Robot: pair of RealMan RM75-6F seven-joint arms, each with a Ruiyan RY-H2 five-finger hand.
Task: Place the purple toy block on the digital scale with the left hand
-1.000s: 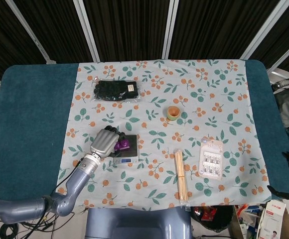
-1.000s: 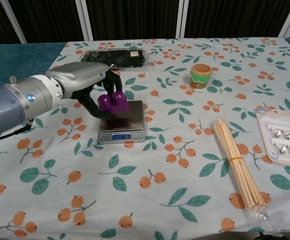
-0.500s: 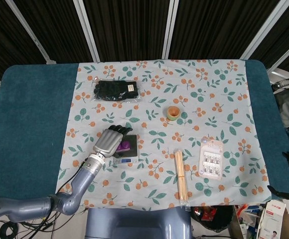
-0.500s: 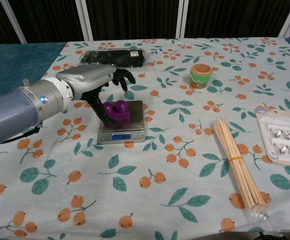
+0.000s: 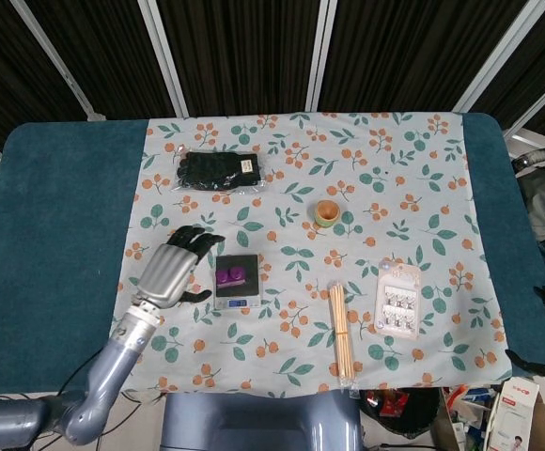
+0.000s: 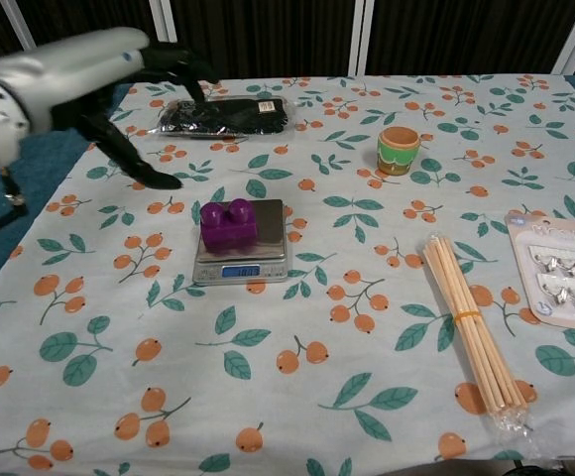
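Note:
The purple toy block (image 5: pixel 229 274) (image 6: pixel 228 223) rests on the platform of the small digital scale (image 5: pixel 236 303) (image 6: pixel 268 250), whose blue display is lit. My left hand (image 5: pixel 171 266) (image 6: pixel 89 71) hovers to the left of the scale, raised above the cloth, fingers spread and holding nothing. It is clear of both block and scale. My right hand appears only at the right edge of the head view.
A black packet of gloves (image 5: pixel 221 171) (image 6: pixel 226 114) lies at the back left. A small orange-and-green cup (image 5: pixel 326 212) (image 6: pixel 400 149) stands behind the scale to the right. A bundle of wooden sticks (image 5: pixel 341 331) (image 6: pixel 469 331) and a packet of small parts (image 5: pixel 397 298) (image 6: pixel 560 270) lie to the right.
My left hand let go of the purple block, leaving it on the scale, then opened and drew back to the left and upward.

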